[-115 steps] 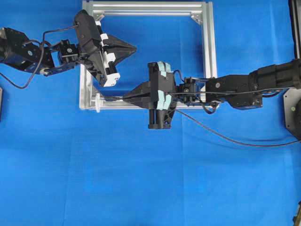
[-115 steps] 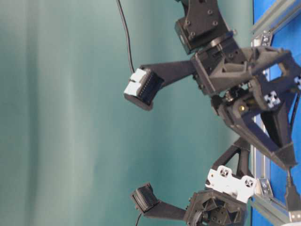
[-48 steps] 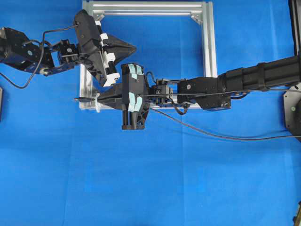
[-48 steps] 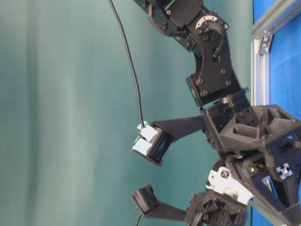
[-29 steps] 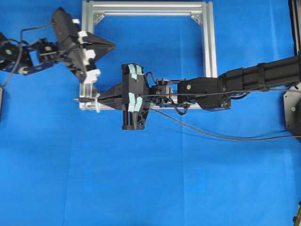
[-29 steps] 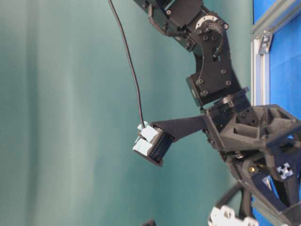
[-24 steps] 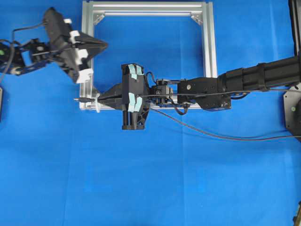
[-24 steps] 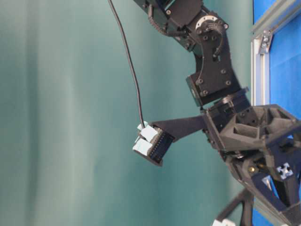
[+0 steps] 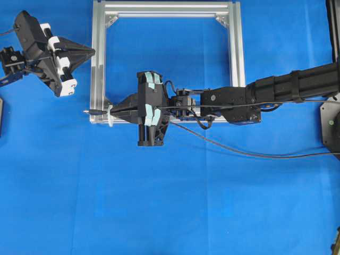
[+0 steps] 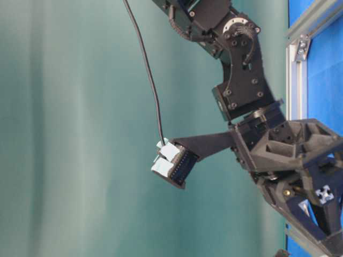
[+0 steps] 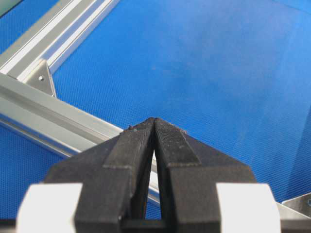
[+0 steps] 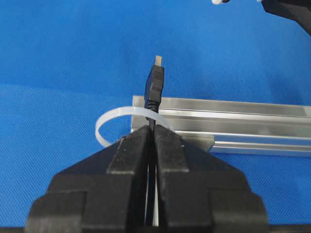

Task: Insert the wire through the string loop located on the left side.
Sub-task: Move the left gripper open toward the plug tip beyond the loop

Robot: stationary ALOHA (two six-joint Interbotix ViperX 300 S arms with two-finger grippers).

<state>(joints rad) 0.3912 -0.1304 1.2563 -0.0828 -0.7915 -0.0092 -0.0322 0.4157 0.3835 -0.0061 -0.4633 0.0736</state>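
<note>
My right gripper (image 9: 112, 110) is shut on the black wire (image 9: 239, 151) just behind its plug. It reaches leftward to the lower left corner of the silver frame (image 9: 236, 53). The plug (image 9: 91, 112) sticks out to the left past the white string loop (image 9: 110, 115). In the right wrist view the loop (image 12: 111, 118) arcs across the wire right in front of the fingertips (image 12: 167, 138), and the plug (image 12: 155, 80) stands beyond it. My left gripper (image 9: 93, 51) is shut with nothing in it, up and to the left of the loop, over the frame's left rail (image 11: 58, 114).
The wire trails off to the right across the blue cloth. A dark base (image 9: 330, 125) sits at the right edge, and a small dark object (image 9: 1, 114) at the left edge. The right arm (image 10: 246, 96) fills the table-level view.
The left gripper, still shut, has pulled away to the left, from inside the frame to its left rail. The right gripper and the wire have moved a little to the left.
</note>
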